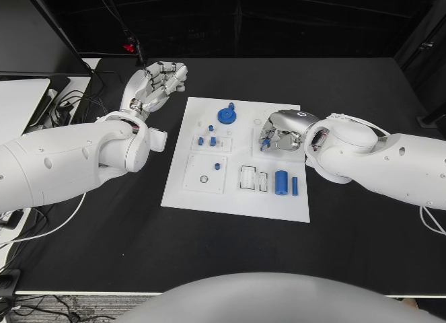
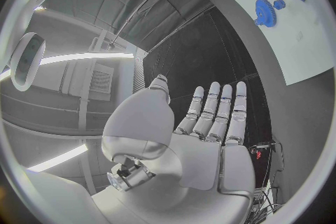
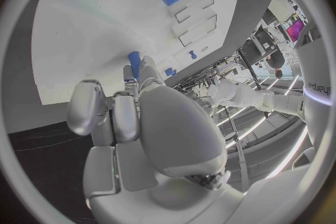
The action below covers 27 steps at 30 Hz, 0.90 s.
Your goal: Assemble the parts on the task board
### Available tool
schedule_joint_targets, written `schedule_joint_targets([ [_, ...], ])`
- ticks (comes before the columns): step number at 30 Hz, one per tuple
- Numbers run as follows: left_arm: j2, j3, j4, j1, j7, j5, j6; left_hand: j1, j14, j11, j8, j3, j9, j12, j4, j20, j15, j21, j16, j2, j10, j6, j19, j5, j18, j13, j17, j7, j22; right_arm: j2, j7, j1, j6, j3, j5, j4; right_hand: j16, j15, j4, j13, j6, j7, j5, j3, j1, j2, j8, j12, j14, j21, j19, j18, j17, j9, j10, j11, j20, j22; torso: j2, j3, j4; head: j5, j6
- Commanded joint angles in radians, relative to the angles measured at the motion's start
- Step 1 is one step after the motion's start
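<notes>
The white board [image 1: 237, 161] lies in the middle of the black desk [image 1: 358, 235], with small blue pieces spread over it. A blue gear [image 1: 227, 115] sits near the far edge of the board, with a tiny blue piece just beyond it, and three small blue pegs [image 1: 206, 140] stand in a group on the board's left half. A single small blue peg [image 1: 217, 165] stands in the square panel nearer the robot, beside a dark ring marked on that panel. On the right half, a thick blue cylinder [image 1: 281, 182] and a thin blue rod [image 1: 294, 186] lie side by side, just beside two empty rectangular slots. The right robot hand [image 1: 282, 132] is over the far right part of the board, fingers curled downward and drawn together; in the right wrist view a small blue piece [image 3: 134, 61] shows at its fingertips [image 3: 145, 65], though whether it is actually pinched there cannot be told. The left robot hand [image 1: 161, 82] is off the board, above the bare desk past the board's far left corner, with its fingers [image 2: 223, 112] partly curled, lying side by side, the thumb apart, and nothing in it; the left wrist view shows the flat palm with the gear and the board's edge well beyond it
</notes>
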Motion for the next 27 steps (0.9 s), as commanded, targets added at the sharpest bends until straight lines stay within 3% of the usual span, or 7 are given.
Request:
schedule_joint_targets([
  [1, -0.001, 0.001, 0.002, 0.001, 0.104, 0.001, 0.004, 0.007, 0.002, -0.003, 0.005, -0.007, -0.001, 0.004, 0.000, 0.000, -0.004, 0.006, 0.003, -0.002, -0.002, -0.005, 0.006, 0.005, -0.003, -0.001, -0.001, 0.135, -0.001, -0.005, 0.029, 0.002, -0.095, 0.001, -0.022, 0.007, 0.001, -0.005, -0.001, 0.000, 0.011, -0.004, 0.002, 0.006, 0.010, 0.002, 0.003, -0.004, 0.018, -0.001, -0.003, 0.011, -0.001, 0.003, 0.018, -0.010, -0.008, 0.037, 0.000, -0.0001, -0.0004, 0.001, 0.002],
  [8, -0.001, 0.001, 0.001, 0.001, 0.103, 0.001, 0.003, 0.007, 0.002, -0.003, 0.005, -0.007, -0.001, 0.004, 0.000, 0.000, -0.004, 0.006, 0.003, -0.002, -0.002, -0.005, 0.006, 0.005, -0.003, -0.001, -0.001, 0.135, -0.001, -0.033, 0.057, 0.003, -0.167, 0.002, -0.023, 0.035, -0.001, -0.006, 0.001, 0.000, 0.012, -0.003, 0.002, 0.007, 0.010, -0.001, 0.001, -0.010, 0.018, -0.003, -0.003, 0.011, -0.003, 0.003, 0.018, -0.009, -0.009, 0.035, -0.001, -0.0001, 0.0001, 0.002, 0.004],
  [18, 0.000, 0.001, -0.001, 0.000, 0.103, 0.001, 0.005, 0.011, 0.001, -0.003, 0.007, -0.009, -0.002, 0.006, 0.000, 0.000, -0.004, 0.006, 0.006, 0.001, -0.003, -0.005, 0.006, 0.006, -0.003, -0.002, -0.005, 0.135, -0.002, -0.102, 0.078, 0.017, -0.209, 0.005, -0.012, 0.120, -0.002, -0.006, 0.002, 0.000, 0.013, -0.003, 0.002, 0.008, 0.010, -0.002, 0.000, -0.013, 0.018, -0.005, -0.004, 0.012, -0.006, 0.002, 0.018, -0.009, -0.009, 0.034, -0.002, -0.0013, -0.0012, 0.004, 0.007],
  [23, 0.002, 0.001, -0.002, -0.001, 0.102, 0.001, 0.006, 0.011, 0.001, -0.003, 0.007, -0.010, -0.002, 0.006, 0.000, 0.000, -0.004, 0.006, 0.007, 0.001, -0.004, -0.005, 0.006, 0.006, -0.003, -0.002, -0.006, 0.135, -0.002, -0.098, 0.107, 0.024, -0.225, 0.006, 0.011, 0.134, -0.002, -0.006, 0.002, 0.000, 0.013, -0.003, 0.002, 0.008, 0.011, -0.002, 0.000, -0.015, 0.018, -0.003, -0.003, 0.011, -0.006, 0.002, 0.018, -0.009, -0.009, 0.036, 0.000, -0.0008, 0.0003, 0.005, 0.009],
  [27, 0.005, 0.001, -0.004, -0.001, 0.101, 0.001, 0.007, 0.011, 0.001, -0.003, 0.007, -0.010, -0.002, 0.006, 0.000, 0.000, -0.004, 0.006, 0.007, 0.001, -0.004, -0.005, 0.006, 0.006, -0.003, -0.002, -0.006, 0.135, -0.002, -0.065, 0.132, 0.026, -0.221, 0.006, 0.034, 0.128, -0.001, -0.006, 0.003, 0.000, 0.013, -0.003, 0.002, 0.009, 0.011, -0.003, -0.001, -0.017, 0.018, -0.001, -0.002, 0.010, -0.002, 0.002, 0.018, -0.009, -0.010, 0.037, -0.001, -0.0013, 0.0015, 0.015, 0.011],
])
